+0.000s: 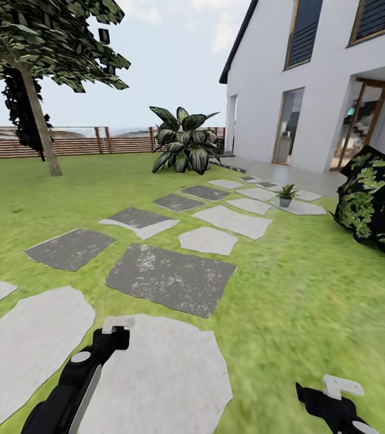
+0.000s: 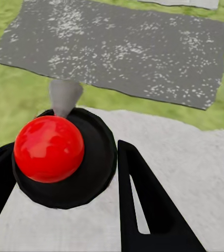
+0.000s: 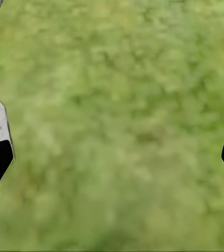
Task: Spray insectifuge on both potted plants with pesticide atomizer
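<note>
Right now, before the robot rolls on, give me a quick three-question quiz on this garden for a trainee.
1. True or false: the potted plant stands on bare grass.
2. The right tool hangs open over: A) grass, B) a dark stone, C) a doorstep.
3. Fill in: behind the tree runs a brown slatted ____.

Key: 1 false, it stands on a pale stone. 2 A. 3 fence.
</note>
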Motion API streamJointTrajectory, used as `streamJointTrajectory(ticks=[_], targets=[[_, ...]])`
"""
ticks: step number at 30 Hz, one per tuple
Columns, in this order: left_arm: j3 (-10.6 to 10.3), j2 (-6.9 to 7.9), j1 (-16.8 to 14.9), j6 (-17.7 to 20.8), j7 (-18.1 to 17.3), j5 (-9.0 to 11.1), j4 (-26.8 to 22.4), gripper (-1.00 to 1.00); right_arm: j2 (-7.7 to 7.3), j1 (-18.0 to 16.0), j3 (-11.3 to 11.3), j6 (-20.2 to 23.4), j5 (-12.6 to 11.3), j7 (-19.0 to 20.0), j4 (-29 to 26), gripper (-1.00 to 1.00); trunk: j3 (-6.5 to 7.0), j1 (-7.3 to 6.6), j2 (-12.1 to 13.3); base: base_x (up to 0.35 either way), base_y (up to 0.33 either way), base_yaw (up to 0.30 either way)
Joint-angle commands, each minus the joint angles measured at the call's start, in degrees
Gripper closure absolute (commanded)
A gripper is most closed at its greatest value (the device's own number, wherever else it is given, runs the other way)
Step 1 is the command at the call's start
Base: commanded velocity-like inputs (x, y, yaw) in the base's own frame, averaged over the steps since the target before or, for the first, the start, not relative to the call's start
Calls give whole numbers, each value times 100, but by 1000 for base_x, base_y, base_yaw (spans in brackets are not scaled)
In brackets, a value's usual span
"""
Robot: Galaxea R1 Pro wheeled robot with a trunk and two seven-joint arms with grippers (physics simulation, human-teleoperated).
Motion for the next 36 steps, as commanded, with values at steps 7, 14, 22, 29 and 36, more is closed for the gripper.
streamJointTrajectory(ticks=[7,14,22,29,36], targets=[[-2,2,-2,31,-17,-6,-8,100,-8,1,-4,23,-5,5,-5,-100,-5,3,-2,336,0,0],[-2,2,-2,31,-17,-5,-8,100,-8,1,-6,23,-10,3,-8,-100,-5,3,-2,336,0,0],[-2,2,-2,31,-17,-6,-8,100,-10,1,-6,23,-18,6,-9,-100,-5,3,-2,336,0,0],[-2,2,-2,31,-17,-4,-8,100,-10,1,-6,23,-27,4,-6,-100,-5,3,-2,336,0,0],[-2,2,-2,31,-17,-6,-8,100,-4,1,-2,23,-22,5,-2,-100,-5,3,-2,336,0,0]])
